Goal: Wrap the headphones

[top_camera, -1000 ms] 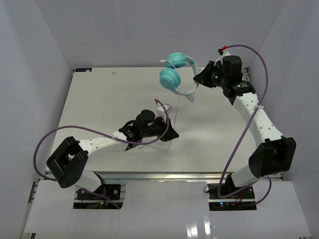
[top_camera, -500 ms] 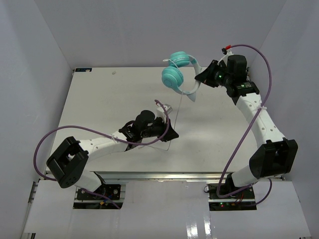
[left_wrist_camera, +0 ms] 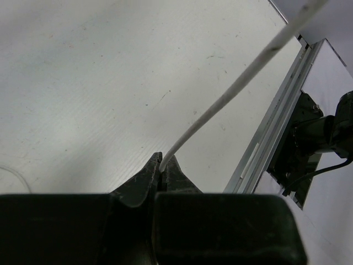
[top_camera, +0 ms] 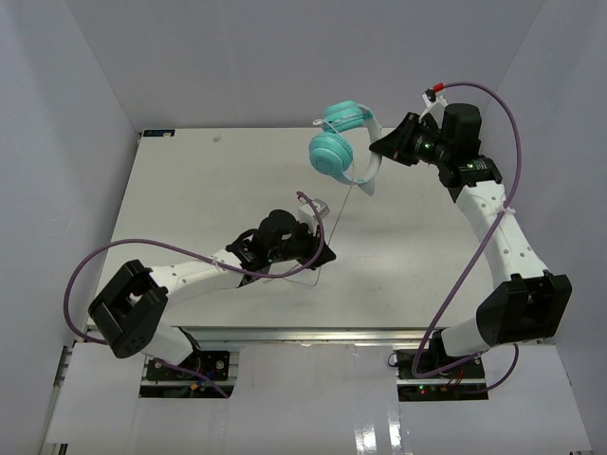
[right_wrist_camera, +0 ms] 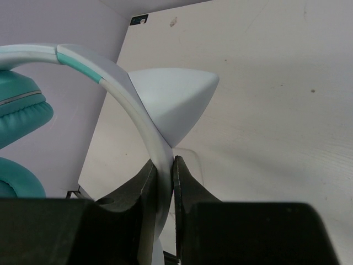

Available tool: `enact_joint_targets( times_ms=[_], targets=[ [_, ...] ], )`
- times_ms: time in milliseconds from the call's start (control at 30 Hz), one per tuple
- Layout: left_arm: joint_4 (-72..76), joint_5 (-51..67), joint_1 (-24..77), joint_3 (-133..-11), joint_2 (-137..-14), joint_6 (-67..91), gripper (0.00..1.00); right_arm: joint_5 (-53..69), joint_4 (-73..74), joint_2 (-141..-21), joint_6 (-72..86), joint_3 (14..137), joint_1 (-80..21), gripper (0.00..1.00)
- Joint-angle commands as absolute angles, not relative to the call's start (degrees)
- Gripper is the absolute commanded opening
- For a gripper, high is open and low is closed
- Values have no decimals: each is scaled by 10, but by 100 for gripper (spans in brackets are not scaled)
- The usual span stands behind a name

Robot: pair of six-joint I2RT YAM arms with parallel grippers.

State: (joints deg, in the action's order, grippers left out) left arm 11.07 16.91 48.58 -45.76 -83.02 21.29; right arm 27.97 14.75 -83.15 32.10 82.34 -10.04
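The teal headphones [top_camera: 334,142] hang in the air over the far right of the table, two round earcups to the left and the pale headband [top_camera: 368,169] curving right. My right gripper [top_camera: 381,148] is shut on the headband [right_wrist_camera: 144,132], with a teal earcup [right_wrist_camera: 16,116] at the left of the right wrist view. The thin whitish cord [top_camera: 341,213] runs down from the headphones to my left gripper [top_camera: 328,256], which is shut on the cord [left_wrist_camera: 220,105] low over the table's near middle.
The white table [top_camera: 190,190] sits between grey walls on three sides. A metal rail [top_camera: 313,334] runs along its near edge, also seen in the left wrist view [left_wrist_camera: 276,127]. Purple arm cables [top_camera: 493,123] loop beside both arms.
My right gripper has lifted and carried the headphones a little to the right. My left gripper has stayed almost in place, holding the cord.
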Motion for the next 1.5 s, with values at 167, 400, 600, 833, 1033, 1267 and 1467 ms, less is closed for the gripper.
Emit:
enact_joint_targets(
  times_ms=[167,400,600,833,1033,1267,1467],
  targets=[
    [102,150,473,-458,-810,187,2,385,62,-771,338,810,-78,8],
    [112,146,464,-460,-808,189,7,397,62,-760,332,805,-77,8],
    [123,136,460,-452,-809,195,17,399,62,-757,337,808,-77,8],
    [155,134,458,-433,-815,203,20,402,64,-755,341,811,-76,8],
    [181,149,455,-426,-828,208,23,404,65,-751,337,808,-76,8],
    [201,141,448,-421,-847,214,25,407,65,-748,337,808,-76,8],
    [248,134,445,-397,-871,231,28,408,65,-748,341,811,-76,8]
  ],
)
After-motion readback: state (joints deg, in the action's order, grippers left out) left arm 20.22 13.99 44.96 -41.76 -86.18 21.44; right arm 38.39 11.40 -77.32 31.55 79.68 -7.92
